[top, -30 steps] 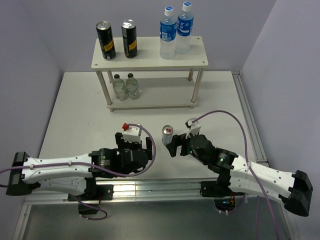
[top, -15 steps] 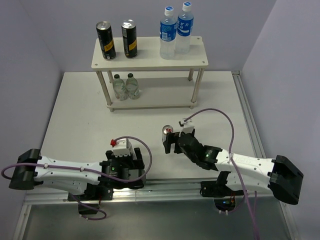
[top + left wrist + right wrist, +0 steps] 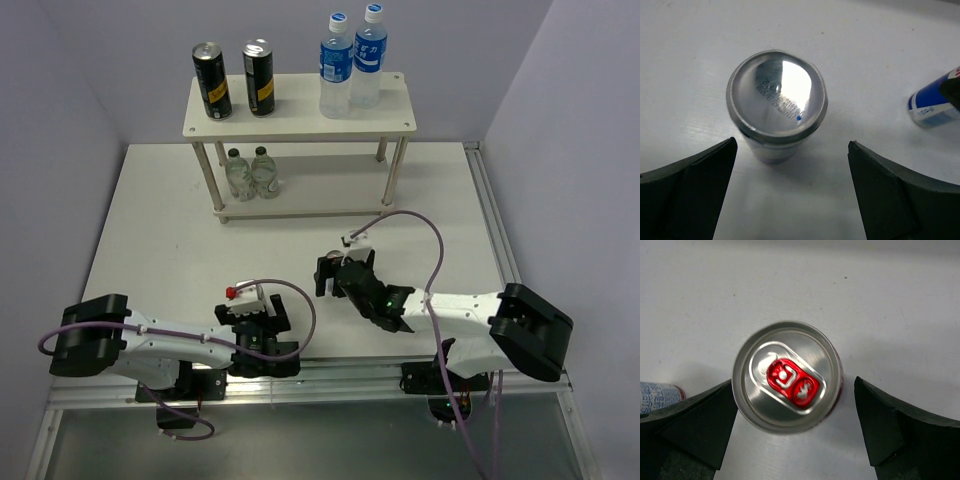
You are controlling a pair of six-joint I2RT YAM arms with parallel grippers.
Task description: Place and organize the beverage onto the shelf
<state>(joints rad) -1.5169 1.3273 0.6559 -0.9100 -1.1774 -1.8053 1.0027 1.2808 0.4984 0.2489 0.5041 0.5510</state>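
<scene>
Beverage tally for you: four drinks stand on the top board of the shelf [image 3: 300, 122], well beyond both grippers. From where the fingers point, the two black cans [image 3: 212, 82] [image 3: 259, 78] are off to the far left and the two water bottles [image 3: 336, 65] [image 3: 368, 55] off to the far right. On the lower board, ahead of your left arm, stand two small clear bottles [image 3: 250, 172].

The last two drinks are short silver cans upright on the table [image 3: 150, 230], one under each wrist.

Your left gripper [image 3: 791, 145] is spread as wide as it goes and holds nothing. The silver can with the plain end up [image 3: 776, 97] sits just ahead of the fingertips, nearer the left-hand finger, with bare table showing on both sides of it.

Your right gripper [image 3: 793, 382] is likewise fully spread and empty. The silver can with the red tab [image 3: 787, 377] stands between the fingers. The left-hand finger [image 3: 695, 425] looks just beside its rim, though you cannot tell if they touch. The right-hand finger [image 3: 900, 435] is clearly apart from it.
</scene>
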